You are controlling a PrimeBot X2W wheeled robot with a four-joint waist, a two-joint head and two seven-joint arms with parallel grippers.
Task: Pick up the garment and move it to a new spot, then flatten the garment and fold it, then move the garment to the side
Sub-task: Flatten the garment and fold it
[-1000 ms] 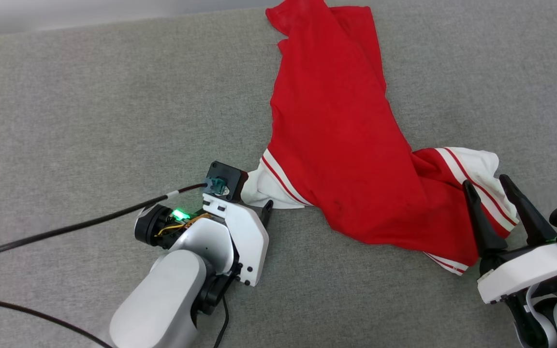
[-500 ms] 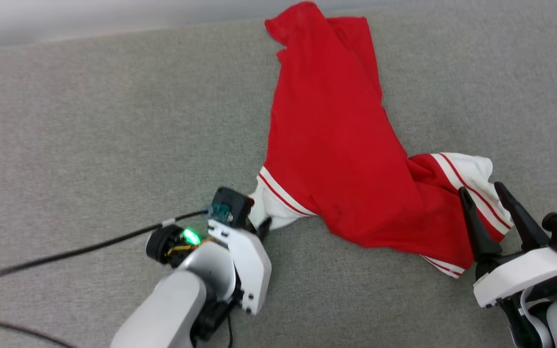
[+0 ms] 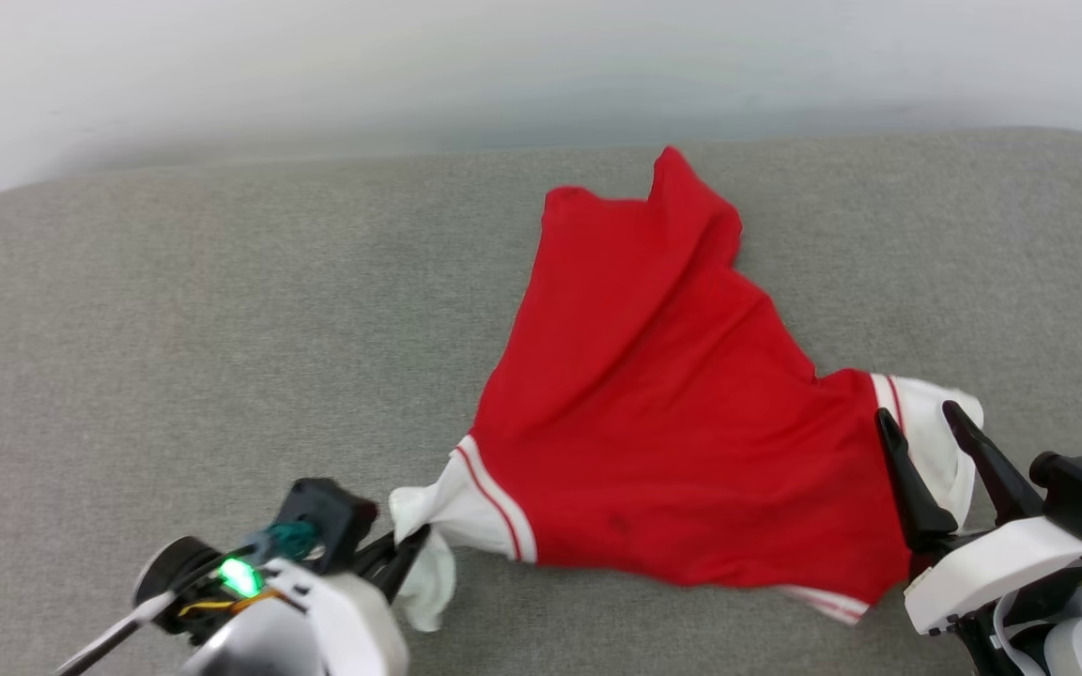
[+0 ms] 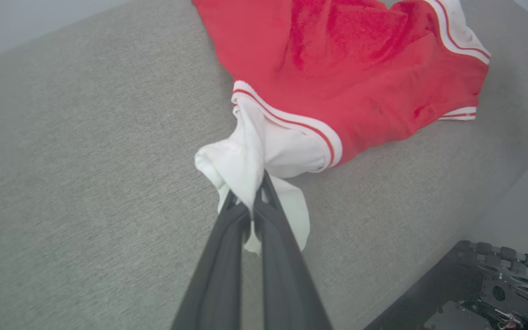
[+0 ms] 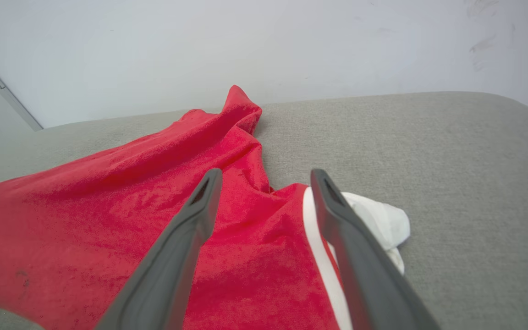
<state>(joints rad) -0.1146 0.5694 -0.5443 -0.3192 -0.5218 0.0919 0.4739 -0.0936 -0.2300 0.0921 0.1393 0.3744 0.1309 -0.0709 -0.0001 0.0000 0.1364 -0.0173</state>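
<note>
The red jersey T-shirt (image 3: pixel 654 451) w/ white short sleeves and red-striped trim is lying spread on the grey fabric-covered surface (image 3: pixel 175 329), plain red side facing up. Its far end is bunching into a peak near the back edge. The left white sleeve (image 4: pixel 250 156) is stretching toward the front-left. I'm seeing my left hand (image 4: pixel 257 188) clenching on that sleeve, dark fingers pinching together w/ white cloth bunching betw. them and hanging past. My right hand (image 5: pixel 266 173) is sitting released, fingers standing wide apart over the shirt's right side. One is lining up over red cloth, the other over the right white sleeve (image 5: pixel 374 215). I can't tell if they're touching it. A pale wall (image 3: pixel 503 75) is showing behind the surface.
</note>
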